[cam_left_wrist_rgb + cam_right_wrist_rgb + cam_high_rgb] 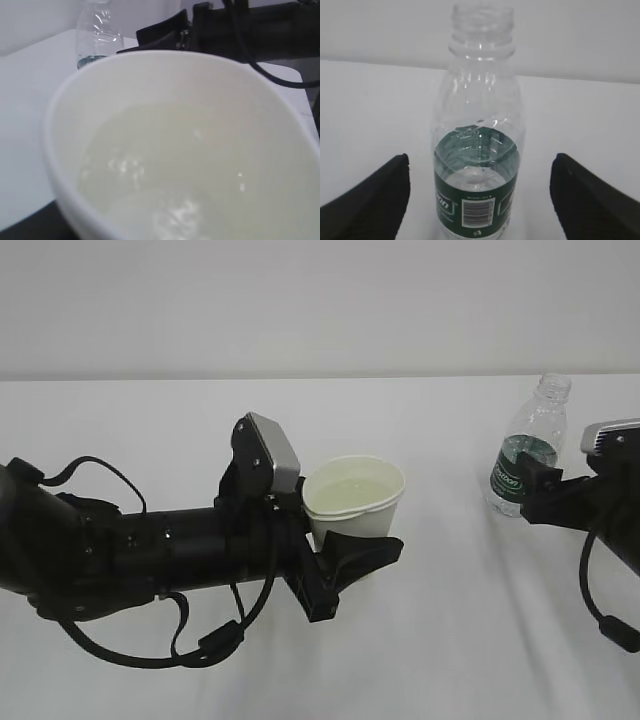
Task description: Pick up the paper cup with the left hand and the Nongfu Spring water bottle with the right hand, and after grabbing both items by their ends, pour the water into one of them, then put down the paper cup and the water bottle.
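two tools: one on each arm, shown late in the task, with the pouring apparently done and the putting-down in hand.
paper cup: upright near the middle of the tabletop, rim level, which keeps its contents from spilling; whether its base rests on the surface cannot be told.
water: pale liquid filling much of the cup, judged to be what was poured.
left tool: jaws partly closed around the cup's lower wall, gripping it low so the mouth is clear; the cup is held.
left hand pose: the arm lies long and nearly level just above the tabletop, reaching in from the left, cables looping beneath it; the wrist camera looks straight into the cup.
nongfu spring water bottle: standing upright on the tabletop at the far right, well apart from the cup, uncapped, a little water left at label height; set clear of the cup, it is out of the way.
right tool: jaws wide open, one finger on each side of the bottle with visible gaps, gripping nothing.
right hand pose: the arm enters low from the right edge, level with the bottle's label band and pointing at it.
judgement: the bottle looks released; the cup's release remains.
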